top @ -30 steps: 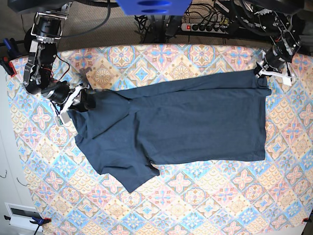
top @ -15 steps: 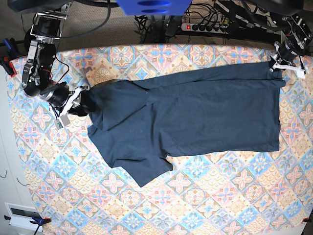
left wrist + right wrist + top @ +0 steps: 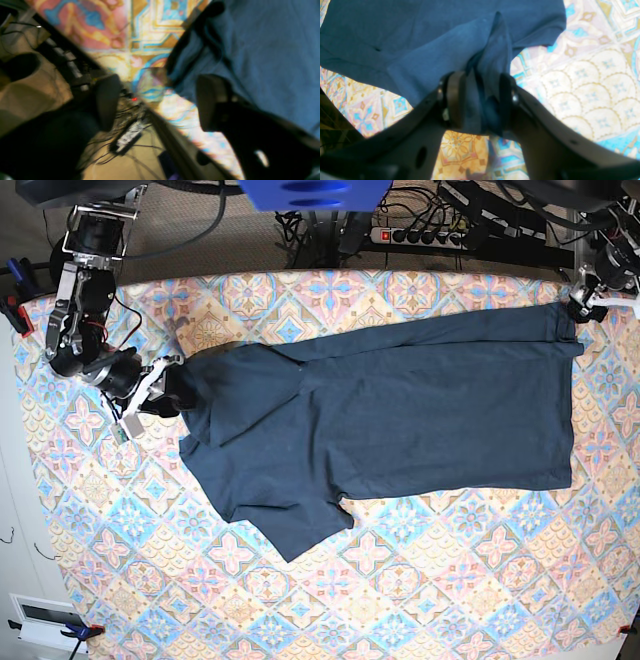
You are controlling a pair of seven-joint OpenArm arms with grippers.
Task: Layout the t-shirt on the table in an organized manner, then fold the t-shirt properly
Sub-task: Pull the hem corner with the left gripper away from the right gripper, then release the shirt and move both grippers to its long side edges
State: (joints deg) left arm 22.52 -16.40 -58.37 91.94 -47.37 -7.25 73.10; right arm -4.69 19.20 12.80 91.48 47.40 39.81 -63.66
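The surface point(image 3: 420, 620), covered in a pastel diamond-tile cloth, carries a shirt point(image 3: 400, 420) that lies spread across its middle and far half, running lengthwise from the base view's left side to its right edge. The body is fairly flat, with the hem end at the right edge of the surface and the collar end toward the left. One sleeve points toward the near edge, left of the middle, and a folded flap lies over the shoulder area near the far edge.

At the left of the base view, the right gripper point(image 3: 160, 392) hangs above the surface at the shirt's left end. In the right wrist view its fingers point(image 3: 453, 100) stand part open around a bunched ridge of navy cloth, which stands up between them while the rest of the shirt point(image 3: 395, 37) spreads flat beyond; the tiled cloth point(image 3: 590, 82) shows to the side.

At the far right corner of the surface, the left gripper point(image 3: 590, 298) hangs just off the shirt's far hem corner. The left wrist view is blurred, yet its fingers point(image 3: 107, 100) stand wide apart with nothing between them; one lies over the surface's edge and the floor with its cables point(image 3: 127, 140), the other over the shirt point(image 3: 262, 50), whose dark edge runs just beyond the fingertips. Whether that finger touches the cloth cannot be told
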